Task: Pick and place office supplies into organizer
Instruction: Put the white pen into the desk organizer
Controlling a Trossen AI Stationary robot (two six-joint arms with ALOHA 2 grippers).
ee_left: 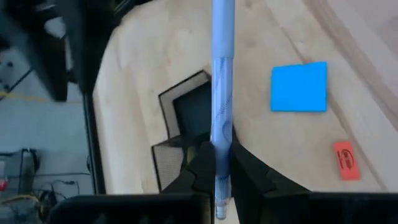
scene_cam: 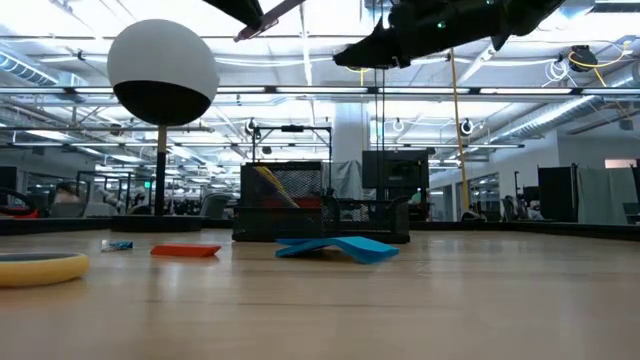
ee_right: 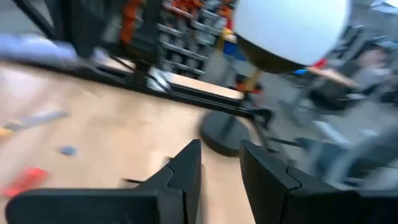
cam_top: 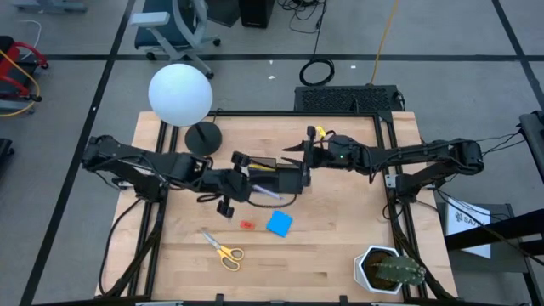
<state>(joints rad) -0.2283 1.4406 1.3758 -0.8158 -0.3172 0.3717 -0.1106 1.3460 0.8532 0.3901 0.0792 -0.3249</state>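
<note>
A pale blue pen (ee_left: 222, 93) is pinched at one end between the left gripper's (ee_left: 220, 180) closed fingers, high above the black mesh organizer (cam_top: 274, 174) in mid-table, which holds something yellow. In front of it lie a blue square pad (cam_top: 279, 223), a small red piece (cam_top: 246, 225) beside the pad, and yellow-handled scissors (cam_top: 223, 249) nearer the table's front edge.

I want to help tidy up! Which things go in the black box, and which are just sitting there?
For the job: organizer; blue pen held by the left gripper; blue square pad; red piece; yellow-handled scissors.

Just sitting there: lamp; potted cactus.
</note>
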